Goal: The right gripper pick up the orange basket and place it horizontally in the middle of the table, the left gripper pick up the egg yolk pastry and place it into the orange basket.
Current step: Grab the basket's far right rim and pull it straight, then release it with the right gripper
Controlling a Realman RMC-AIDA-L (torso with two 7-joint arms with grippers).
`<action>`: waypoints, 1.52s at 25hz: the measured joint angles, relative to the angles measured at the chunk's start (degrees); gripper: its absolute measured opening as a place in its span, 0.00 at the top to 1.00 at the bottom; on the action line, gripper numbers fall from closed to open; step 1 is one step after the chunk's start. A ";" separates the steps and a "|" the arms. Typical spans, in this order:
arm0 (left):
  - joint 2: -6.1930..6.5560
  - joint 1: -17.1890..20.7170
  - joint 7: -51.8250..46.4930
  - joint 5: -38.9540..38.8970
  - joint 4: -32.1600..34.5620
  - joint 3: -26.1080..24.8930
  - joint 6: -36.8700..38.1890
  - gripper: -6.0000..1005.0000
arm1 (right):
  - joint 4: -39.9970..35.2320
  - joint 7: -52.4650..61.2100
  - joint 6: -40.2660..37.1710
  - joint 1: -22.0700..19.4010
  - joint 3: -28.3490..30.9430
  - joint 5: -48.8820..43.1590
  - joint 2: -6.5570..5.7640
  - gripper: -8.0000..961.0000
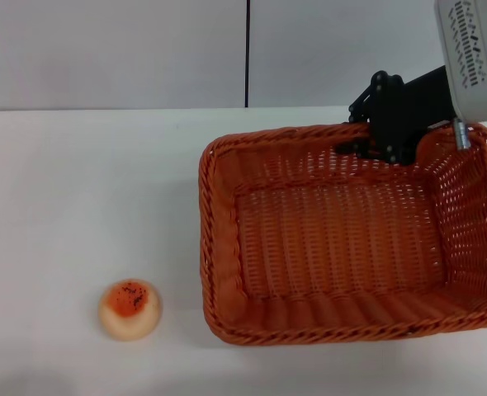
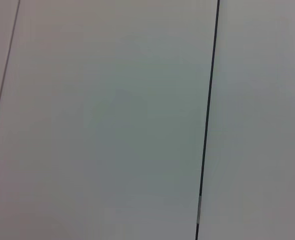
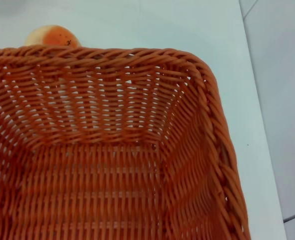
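Right gripper (image 1: 374,147) at woven, flared orange basket (image 1: 227,247) far rim.

A bare lab-like test space: a plain white table (image 1: 78,206) fills the lower frame, and pale wall panels (image 1: 111,49) split by a dark seam (image 1: 248,49) run across the top.

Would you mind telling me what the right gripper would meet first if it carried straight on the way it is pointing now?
Most likely the orange basket: the right gripper sits at its far rim, aimed down and inward, so the rim or far wall comes first, though depth is unclear.
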 joint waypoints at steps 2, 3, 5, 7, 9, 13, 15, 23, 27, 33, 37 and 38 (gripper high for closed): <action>-0.05 0.01 -0.26 0.00 -0.15 -0.01 0.12 0.23 | 1.07 -0.68 -1.18 -0.40 -0.14 1.03 0.09 0.77; -0.05 0.01 -0.26 0.00 -0.15 -0.01 0.12 0.23 | 1.07 -0.68 -1.18 -0.40 -0.14 1.03 0.09 0.77; -0.07 -0.08 -0.68 0.08 -0.33 -0.03 0.23 0.23 | 1.48 -0.68 -2.17 -0.87 -0.17 1.89 0.19 0.76; -0.07 -0.17 -0.70 0.14 -0.38 0.18 0.32 0.23 | 1.43 -0.83 -3.08 -1.74 -0.17 3.13 0.28 0.75; -0.07 -0.32 -0.71 0.17 -0.49 0.91 0.39 0.23 | 1.47 -1.46 -3.91 -3.01 -0.03 5.38 0.30 0.74; -0.07 -0.35 -0.71 0.18 -0.51 1.11 0.40 0.23 | 1.72 -1.64 -4.99 -3.67 0.04 6.54 0.33 0.72; -0.05 -0.49 -1.16 0.18 -0.58 1.36 0.42 0.23 | 2.32 -1.93 -5.59 -3.99 -0.11 7.56 0.35 0.71; 0.02 -0.65 -1.44 0.17 -0.59 1.46 0.58 0.24 | 4.82 -2.51 -7.81 -4.68 -0.17 8.70 0.35 0.67; 0.02 -0.88 -1.48 0.17 -0.58 1.55 0.58 0.24 | 4.69 -3.75 -7.64 -5.50 -0.17 10.52 0.39 0.61; 0.09 -1.33 -1.62 0.18 -0.37 3.18 0.57 0.24 | 1.68 -6.67 -7.57 -9.12 0.13 16.42 0.39 0.44; 0.57 -2.65 -4.99 0.18 2.87 7.56 1.55 0.24 | -5.40 -2.38 -6.95 -14.32 1.38 24.82 0.34 0.43; 0.65 -3.46 -6.55 0.21 4.91 9.41 2.21 0.24 | -6.94 -1.32 -6.80 -15.98 1.86 27.29 0.34 0.43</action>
